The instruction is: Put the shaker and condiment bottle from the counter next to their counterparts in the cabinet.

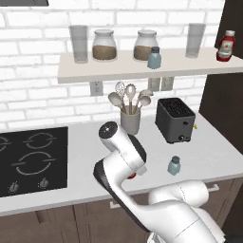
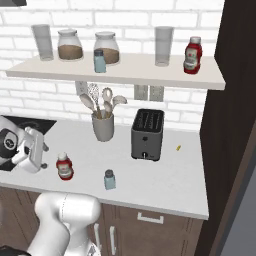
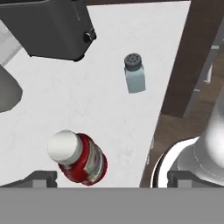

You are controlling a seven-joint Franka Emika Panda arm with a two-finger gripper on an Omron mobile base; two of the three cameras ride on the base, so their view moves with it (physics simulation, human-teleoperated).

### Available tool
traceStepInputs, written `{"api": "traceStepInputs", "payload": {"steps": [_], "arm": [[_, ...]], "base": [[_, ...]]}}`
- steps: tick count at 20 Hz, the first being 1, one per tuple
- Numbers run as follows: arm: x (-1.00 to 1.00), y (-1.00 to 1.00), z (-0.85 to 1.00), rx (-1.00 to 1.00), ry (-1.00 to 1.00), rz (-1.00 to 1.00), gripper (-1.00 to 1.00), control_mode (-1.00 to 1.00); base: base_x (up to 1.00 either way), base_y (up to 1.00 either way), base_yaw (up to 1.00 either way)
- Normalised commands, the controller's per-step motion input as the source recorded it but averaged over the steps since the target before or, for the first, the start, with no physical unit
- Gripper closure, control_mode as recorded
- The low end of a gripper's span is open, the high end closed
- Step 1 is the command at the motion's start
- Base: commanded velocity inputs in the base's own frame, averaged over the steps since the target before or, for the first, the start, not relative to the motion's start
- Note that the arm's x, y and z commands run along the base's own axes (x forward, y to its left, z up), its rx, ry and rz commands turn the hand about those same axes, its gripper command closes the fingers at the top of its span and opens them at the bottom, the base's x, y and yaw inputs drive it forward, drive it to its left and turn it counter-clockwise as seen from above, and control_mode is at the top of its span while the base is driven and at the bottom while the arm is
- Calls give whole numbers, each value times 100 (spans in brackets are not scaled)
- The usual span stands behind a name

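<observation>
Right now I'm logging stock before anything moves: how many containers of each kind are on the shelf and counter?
Shakers: 2
Ketchup bottles: 2
Brown-filled jars: 2
Empty glasses: 2
Total: 8

**No legible text anywhere in my views**

I could read nothing. The condiment bottle (image 3: 81, 159) on the counter (image 2: 165, 175) carried a white label, but its markings were too blurred for me to make out, and the matching bottle (image 2: 193, 55) on the cabinet (image 2: 125, 72) showed only a pale patch. The stove knobs (image 1: 14, 187) bore small marks that I could not resolve. The toaster (image 2: 147, 134) showed no lettering I could read.
</observation>
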Motion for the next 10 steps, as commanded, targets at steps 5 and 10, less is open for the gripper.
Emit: {"api": "traceStepInputs", "payload": {"steps": [5,10], "arm": [[49,0,-12,0,2,4,-100,-100],[35,1,-26,0,1,0,-100,-100]], "base": [[0,0,0],[0,0,0]]}}
